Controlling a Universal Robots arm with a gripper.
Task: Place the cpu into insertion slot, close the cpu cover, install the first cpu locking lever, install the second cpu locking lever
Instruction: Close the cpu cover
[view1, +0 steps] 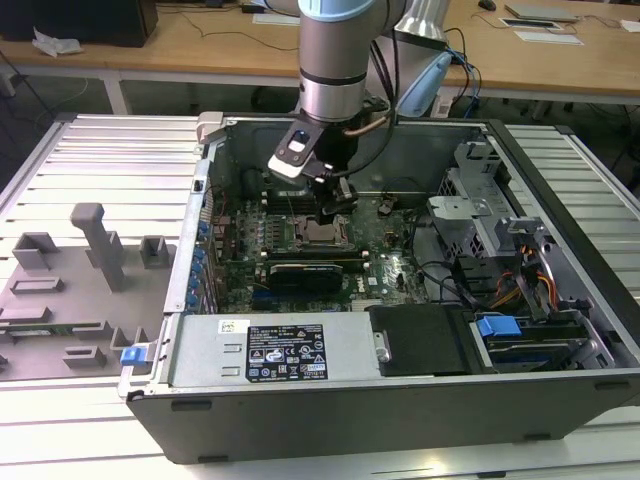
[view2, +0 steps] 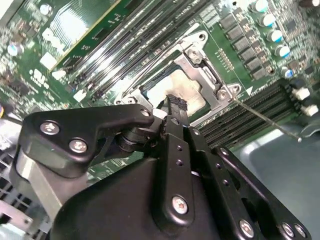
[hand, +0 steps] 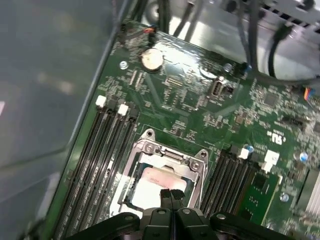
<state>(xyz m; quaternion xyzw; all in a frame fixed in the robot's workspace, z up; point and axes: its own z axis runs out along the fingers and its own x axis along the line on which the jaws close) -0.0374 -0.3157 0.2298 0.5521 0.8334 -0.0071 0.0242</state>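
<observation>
I have the fingers (hand: 165, 199) pinched shut on nothing, tips just above the cpu (hand: 152, 181). It lies flat right beneath them in the insertion slot (hand: 136, 186), with the cpu cover (hand: 172, 156) down around it.

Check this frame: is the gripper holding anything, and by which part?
Nothing is held. The gripper is shut with nothing between its fingers, tips over the flat silvery-tan square cpu framed by the silver metal cpu cover.
</observation>
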